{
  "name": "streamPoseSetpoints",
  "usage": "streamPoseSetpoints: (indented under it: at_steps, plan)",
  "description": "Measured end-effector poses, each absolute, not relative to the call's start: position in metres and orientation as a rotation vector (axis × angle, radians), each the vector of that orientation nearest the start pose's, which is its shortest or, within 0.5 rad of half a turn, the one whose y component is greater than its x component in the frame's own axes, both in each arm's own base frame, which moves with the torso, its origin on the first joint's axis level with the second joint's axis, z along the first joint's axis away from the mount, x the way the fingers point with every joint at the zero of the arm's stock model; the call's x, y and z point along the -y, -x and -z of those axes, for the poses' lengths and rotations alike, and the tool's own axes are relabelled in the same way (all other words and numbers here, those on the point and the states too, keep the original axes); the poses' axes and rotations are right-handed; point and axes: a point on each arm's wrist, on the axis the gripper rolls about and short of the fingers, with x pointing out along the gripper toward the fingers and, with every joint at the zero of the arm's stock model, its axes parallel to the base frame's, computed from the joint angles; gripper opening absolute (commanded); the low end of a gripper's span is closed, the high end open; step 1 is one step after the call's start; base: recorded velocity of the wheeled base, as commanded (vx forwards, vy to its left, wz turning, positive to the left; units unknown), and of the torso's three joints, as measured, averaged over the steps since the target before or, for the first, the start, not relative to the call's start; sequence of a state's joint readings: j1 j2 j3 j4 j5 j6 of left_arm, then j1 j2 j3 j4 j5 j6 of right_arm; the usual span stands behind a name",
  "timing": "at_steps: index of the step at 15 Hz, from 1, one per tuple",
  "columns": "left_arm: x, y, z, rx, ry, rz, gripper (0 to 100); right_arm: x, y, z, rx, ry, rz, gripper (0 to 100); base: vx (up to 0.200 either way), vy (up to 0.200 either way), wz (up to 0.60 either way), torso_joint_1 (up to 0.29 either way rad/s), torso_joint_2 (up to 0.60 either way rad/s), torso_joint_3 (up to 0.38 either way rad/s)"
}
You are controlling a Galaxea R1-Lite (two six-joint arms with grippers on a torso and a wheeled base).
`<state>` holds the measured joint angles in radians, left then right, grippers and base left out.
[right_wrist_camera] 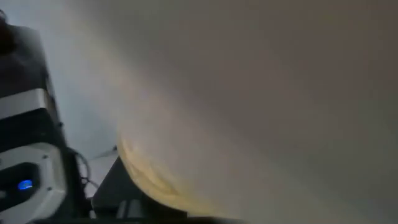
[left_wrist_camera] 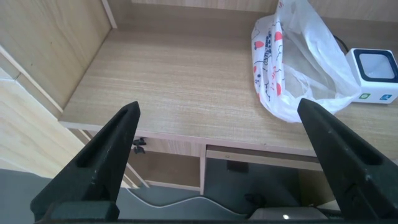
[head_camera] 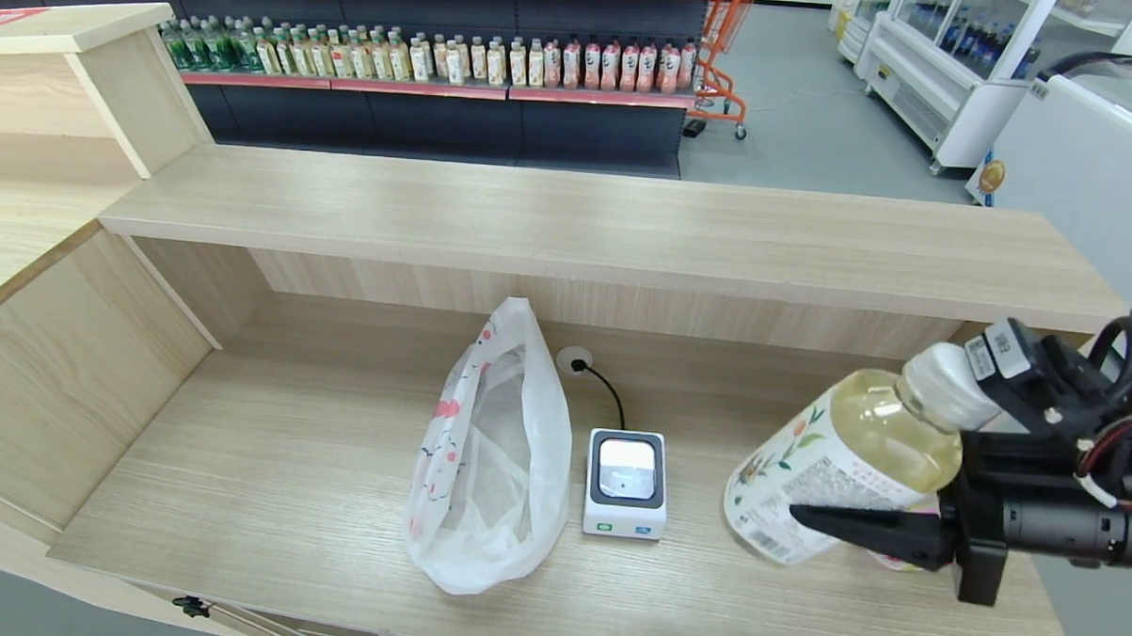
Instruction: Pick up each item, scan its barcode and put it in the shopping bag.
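Now gripping bottle (head_camera: 844,450) in right hand (head_camera: 899,499), closed firm on its body, aloft over bench (head_camera: 287,478), right of scanner (head_camera: 625,483). Long axis tilted: base low toward scanner, cap high, rightward. Shopping bag (head_camera: 491,447) beyond scanner, further left. Left hand (left_wrist_camera: 217,162) spread wide, empty, off bench's near-left edge.

You have the bag (head_camera: 490,457) at the middle of the frame, on the table (head_camera: 268,496). The scanner (head_camera: 625,483) stands just right of it, and its cable (head_camera: 609,387) runs back to a hole behind. Further right, at the frame's right side, the bottle (head_camera: 843,459) lies tilted in the right pincer (head_camera: 828,492). Shelves (head_camera: 424,64) cross the top, behind the table.
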<state>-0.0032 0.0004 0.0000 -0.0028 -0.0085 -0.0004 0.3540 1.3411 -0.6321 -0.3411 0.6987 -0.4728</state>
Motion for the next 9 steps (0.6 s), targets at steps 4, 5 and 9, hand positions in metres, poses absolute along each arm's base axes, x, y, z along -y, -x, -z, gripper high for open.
streamPoseSetpoints:
  at_steps: [4, 5, 9]
  plan:
    - [0.000, 0.023, -0.076, 0.002, 0.001, 0.012, 100, -0.086, -0.200, -0.223, 0.104, 0.759, -0.904, 0, 0.000, 0.000, 0.00, 0.000, 0.00, 0.000]
    - [0.000, 0.023, -0.076, 0.002, 0.001, 0.011, 100, -0.086, -0.200, -0.222, 0.130, 0.821, -0.895, 0, 0.000, 0.000, 0.00, 0.000, 0.00, 0.000]
    - [0.000, 0.023, -0.076, 0.002, 0.001, 0.012, 100, -0.084, -0.194, -0.203, 0.228, 0.979, -0.880, 0, 0.000, 0.000, 0.00, 0.000, 0.00, 0.000]
